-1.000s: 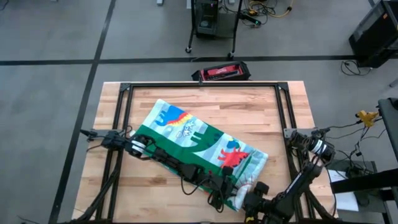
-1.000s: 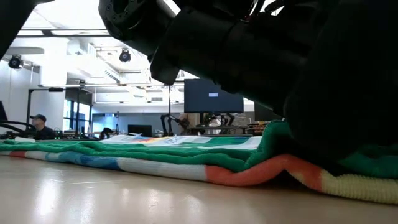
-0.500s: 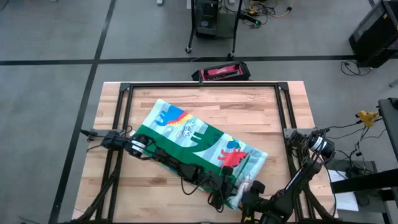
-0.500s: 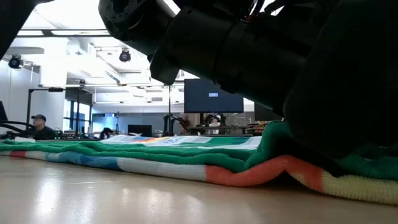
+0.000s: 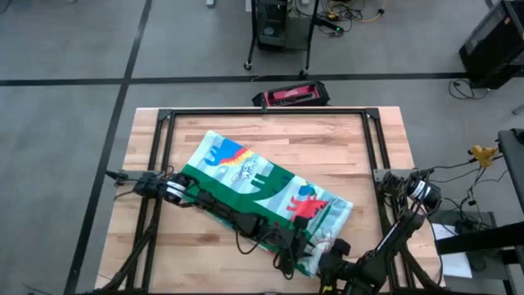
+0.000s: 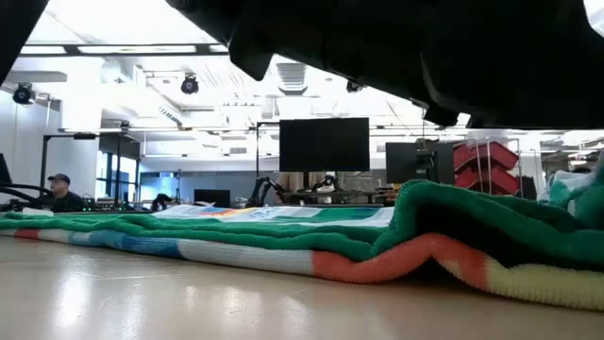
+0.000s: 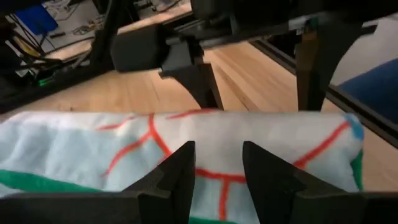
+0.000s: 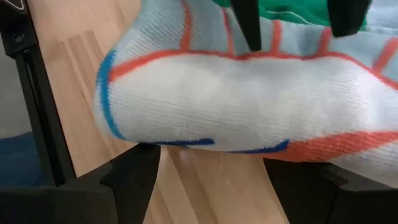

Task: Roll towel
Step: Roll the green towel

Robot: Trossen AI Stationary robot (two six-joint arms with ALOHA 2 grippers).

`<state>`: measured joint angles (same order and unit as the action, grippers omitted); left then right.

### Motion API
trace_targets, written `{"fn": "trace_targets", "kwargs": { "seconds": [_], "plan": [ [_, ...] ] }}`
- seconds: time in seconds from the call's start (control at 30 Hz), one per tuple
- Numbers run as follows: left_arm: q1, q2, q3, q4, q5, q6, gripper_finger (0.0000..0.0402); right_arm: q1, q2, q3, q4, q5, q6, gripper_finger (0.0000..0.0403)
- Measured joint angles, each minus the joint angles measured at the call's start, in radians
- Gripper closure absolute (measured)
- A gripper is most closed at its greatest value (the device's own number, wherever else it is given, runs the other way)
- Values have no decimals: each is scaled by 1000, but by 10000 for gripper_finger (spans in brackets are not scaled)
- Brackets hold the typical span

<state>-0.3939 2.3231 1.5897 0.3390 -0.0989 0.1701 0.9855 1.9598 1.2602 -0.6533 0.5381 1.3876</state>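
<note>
High view: the towel (image 5: 262, 190) is lying aslant across the middle of the table (image 5: 360, 152), its long axis running from the far-left part toward the near-right corner, with the green back folded over along the near-left side.
Rolled part: none yet; the towel's near-right end is only loosely creased and raised, close to the table's near edge; the rest is lying flat.
Left gripper (image 5: 304, 248): is reaching along the towel's near-left side to the raised end, fingers (image 7: 177, 177) part way apart and raised clear above the pale, red-lined cloth.
Right gripper (image 5: 330, 252): is sitting at the near edge just beside the left one, fingers (image 8: 134, 171) spread wide on either side of the towel's end, the cloth bulging between them; a firm grip is not showing.
Low view: the towel (image 6: 311, 241) is lying in a raised fold, green over a red and cream edge.
Key relation: the towel's length is stretching away from both grippers toward the far-left, so the roll probably has to travel along that long axis; both arms are at the same end, about equally near.
</note>
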Motion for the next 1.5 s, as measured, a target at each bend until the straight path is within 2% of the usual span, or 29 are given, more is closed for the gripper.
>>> {"fn": "trace_targets", "kwargs": {
  "seconds": [0.37,0.7,0.9,1.1,1.27,1.37,1.5],
  "plan": [
    [-58,0,0,-16,2,-33,283,0,2,-10,1,-19,16,124],
    [-59,33,0,-36,4,-65,283,0,-1,-7,-2,-21,9,137],
    [-59,59,1,-17,8,-103,283,0,-3,7,-8,-21,-14,130],
    [-59,62,1,-18,11,-112,283,28,-40,40,-167,-19,6,124],
    [-59,62,1,-17,12,-112,283,72,-66,26,-286,-110,91,131],
    [-58,62,1,-11,12,-112,283,81,-66,-15,-268,-169,101,135],
    [-58,63,1,-6,13,-113,283,58,-66,-93,-245,-176,101,140]
  ]
}}
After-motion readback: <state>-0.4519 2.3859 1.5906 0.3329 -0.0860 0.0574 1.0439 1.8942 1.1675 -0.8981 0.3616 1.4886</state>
